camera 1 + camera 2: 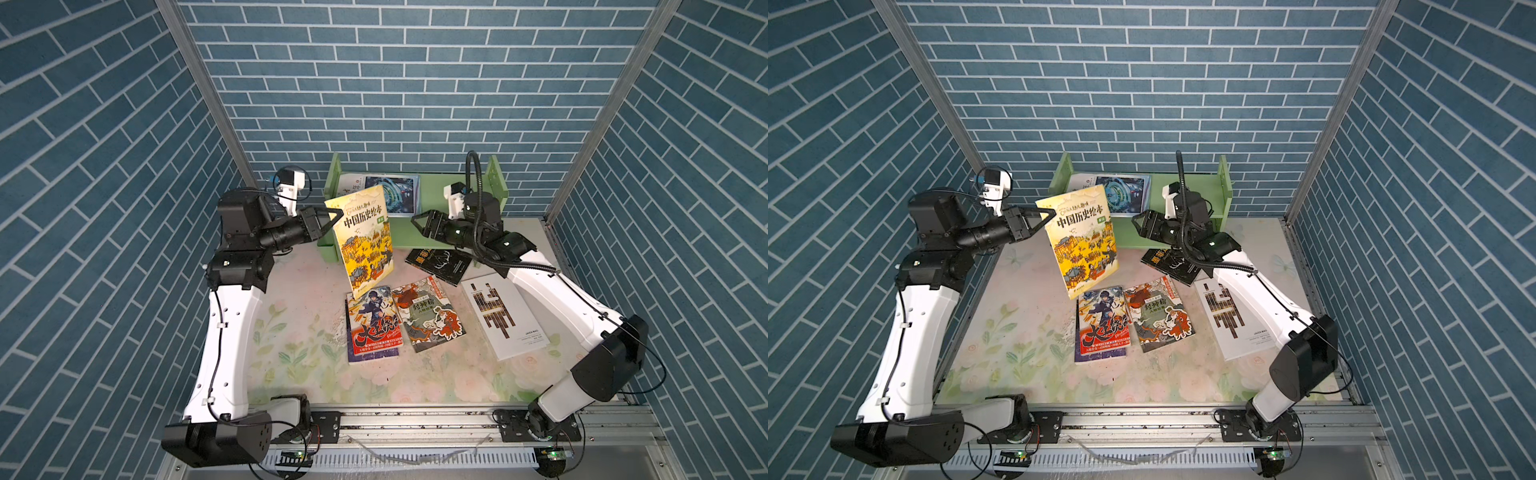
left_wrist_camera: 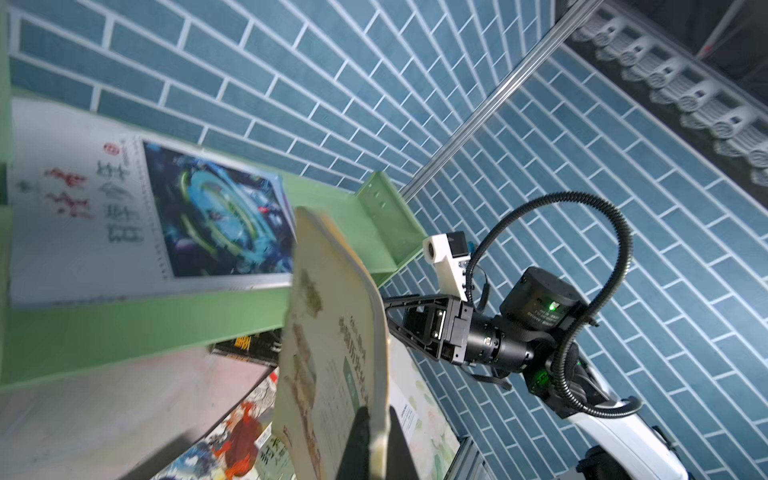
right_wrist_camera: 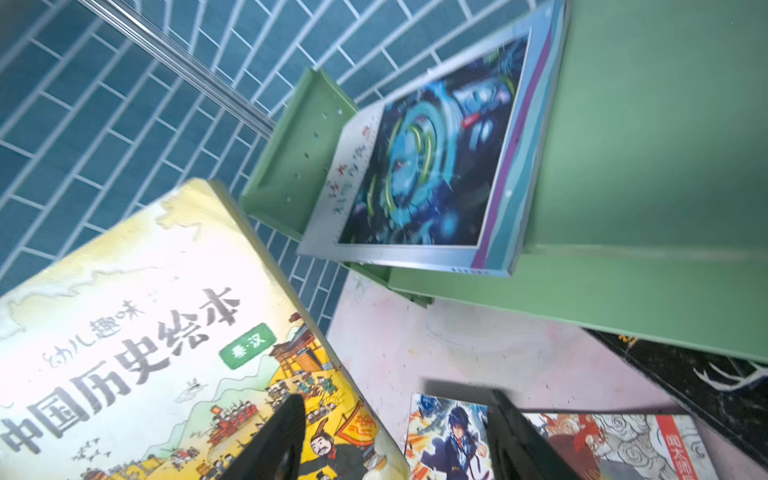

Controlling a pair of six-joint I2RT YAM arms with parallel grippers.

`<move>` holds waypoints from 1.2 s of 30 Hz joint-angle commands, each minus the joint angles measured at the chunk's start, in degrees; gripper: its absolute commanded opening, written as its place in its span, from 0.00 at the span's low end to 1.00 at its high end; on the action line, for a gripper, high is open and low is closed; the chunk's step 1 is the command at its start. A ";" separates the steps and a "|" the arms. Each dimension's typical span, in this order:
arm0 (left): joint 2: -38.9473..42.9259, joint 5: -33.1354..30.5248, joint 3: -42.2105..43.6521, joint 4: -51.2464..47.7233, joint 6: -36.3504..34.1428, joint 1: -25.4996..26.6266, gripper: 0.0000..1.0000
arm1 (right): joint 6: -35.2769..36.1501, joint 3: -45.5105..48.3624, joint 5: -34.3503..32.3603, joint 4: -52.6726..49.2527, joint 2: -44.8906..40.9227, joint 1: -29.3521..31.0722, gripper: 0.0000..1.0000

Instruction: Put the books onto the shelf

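- Near centre: blue-and-red cover book [image 1: 374,328] and grey-green cover book [image 1: 430,318], flat on the table [image 1: 299,299], side by side, long axes near to far. Leave alone for now.
- Near right: white book with dark bars [image 1: 505,320], flat, partly under the right arm. Black book [image 1: 442,262] a little farther, flat, partly under that arm's wrist.
- Middle left: left gripper [image 1: 333,219], clamped on the left edge of the yellow book [image 1: 365,237], close to its top corner.
- Yellow book: raised off the flat, cover toward the near side and upward, title reading upright. Long axis from far and high to near and low, near end leaning slightly right. The lowest corner is clear of the table.
- Middle right: right gripper [image 1: 417,225], jaws apart and empty, just right of the yellow book.
- Step in hand, as judged: carry the yellow book to the shelf [image 1: 496,183].
  - Bows along the free edge in the left wrist view; steady that edge with the right gripper before swinging.
  - Bring the long axis upright, then enter bottom edge first.
- Far: shelf against the far wall [image 1: 415,104]; white cover book [image 1: 399,193] with a blue swirl picture at its left end. Aim just right of this book.
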State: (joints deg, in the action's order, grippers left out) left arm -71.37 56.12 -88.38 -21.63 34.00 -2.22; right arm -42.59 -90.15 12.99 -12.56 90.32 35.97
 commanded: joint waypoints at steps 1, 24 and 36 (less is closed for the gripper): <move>-3.84 -0.20 -2.73 16.62 12.66 -0.08 0.00 | -0.21 0.70 -3.32 3.11 -1.44 -1.05 0.70; -31.43 -44.45 -22.53 32.39 29.49 15.29 0.00 | -16.29 0.54 4.91 26.83 6.32 -3.61 0.83; -25.99 -55.95 -5.53 26.20 27.39 17.92 0.00 | -20.09 -2.30 7.71 27.61 11.63 -4.99 0.82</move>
State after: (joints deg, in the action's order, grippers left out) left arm -100.47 4.73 -94.59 6.59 62.54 14.50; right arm -60.27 -91.07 19.46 13.80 101.19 31.31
